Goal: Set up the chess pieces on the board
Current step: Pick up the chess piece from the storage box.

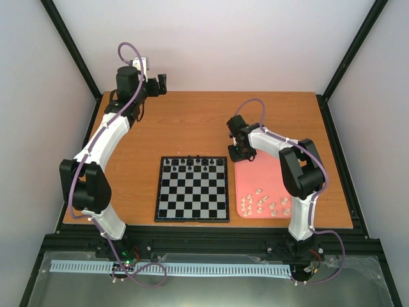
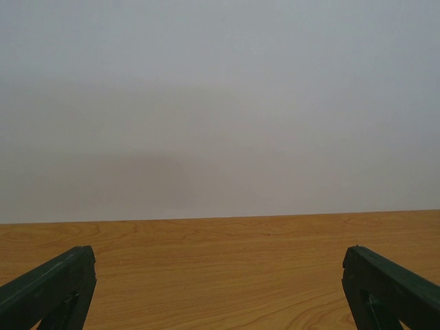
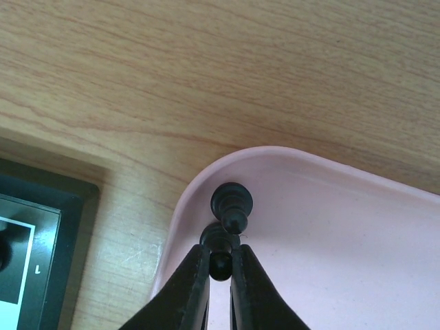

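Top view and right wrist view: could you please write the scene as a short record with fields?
left gripper: open, holds nothing, high over far left corner of table
right gripper: shut on black piece in far left corner of tray
board: black pieces along far edge
tray: pink, right of board; white pieces at near end

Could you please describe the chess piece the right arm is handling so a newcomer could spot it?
Find the pink tray right of the board, then its far left corner. There the right claw pinches one black chess piece; another black one stands right beside it, and the tray's cream-white pieces are grouped at its near end.
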Robot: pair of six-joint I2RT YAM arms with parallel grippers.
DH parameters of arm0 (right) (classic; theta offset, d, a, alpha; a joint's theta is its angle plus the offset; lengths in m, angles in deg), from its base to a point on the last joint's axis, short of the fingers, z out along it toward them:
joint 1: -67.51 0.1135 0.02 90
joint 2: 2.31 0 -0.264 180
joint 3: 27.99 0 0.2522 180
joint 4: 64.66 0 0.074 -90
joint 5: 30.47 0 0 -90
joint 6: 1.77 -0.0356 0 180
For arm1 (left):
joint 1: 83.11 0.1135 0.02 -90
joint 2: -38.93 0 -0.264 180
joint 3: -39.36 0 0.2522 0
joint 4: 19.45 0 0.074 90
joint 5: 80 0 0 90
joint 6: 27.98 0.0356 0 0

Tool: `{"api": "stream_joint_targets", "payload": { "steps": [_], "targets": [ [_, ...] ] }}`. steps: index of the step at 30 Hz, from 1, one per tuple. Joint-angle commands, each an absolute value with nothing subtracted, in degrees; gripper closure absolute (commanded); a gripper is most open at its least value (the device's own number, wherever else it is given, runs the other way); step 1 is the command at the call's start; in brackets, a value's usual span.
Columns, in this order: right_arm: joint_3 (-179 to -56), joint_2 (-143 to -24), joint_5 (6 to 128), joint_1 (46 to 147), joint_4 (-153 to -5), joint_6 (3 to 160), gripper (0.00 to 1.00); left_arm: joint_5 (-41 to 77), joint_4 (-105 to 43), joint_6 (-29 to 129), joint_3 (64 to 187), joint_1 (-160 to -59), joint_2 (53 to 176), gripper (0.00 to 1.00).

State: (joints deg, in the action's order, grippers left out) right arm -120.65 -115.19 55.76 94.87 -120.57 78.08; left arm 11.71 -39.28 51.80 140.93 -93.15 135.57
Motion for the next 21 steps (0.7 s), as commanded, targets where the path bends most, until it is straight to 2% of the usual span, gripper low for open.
{"api": "stream_joint_targets", "payload": {
  "steps": [1, 7, 17, 21],
  "targets": [
    [-120.3, -114.7, 56.1, 94.2, -120.4, 77.8, 0.89, 11.6, -39.3, 52.1, 143.4, -93.4, 135.9, 0.0],
    [-120.1, -110.4, 57.2, 94.2, -121.9, 77.7, 0.94, 11.5, -39.3, 52.1, 143.4, -93.5, 135.8, 0.0],
    [-119.5, -104.6, 59.1, 94.5, -124.3, 78.1, 0.94, 11.7, -39.3, 52.0, 143.5, -93.5, 136.1, 0.0],
    [-120.8, -103.6, 59.4, 97.5, -126.0, 77.8, 0.94, 11.6, -39.3, 52.1, 143.6, -93.5, 136.1, 0.0]
  ]
}}
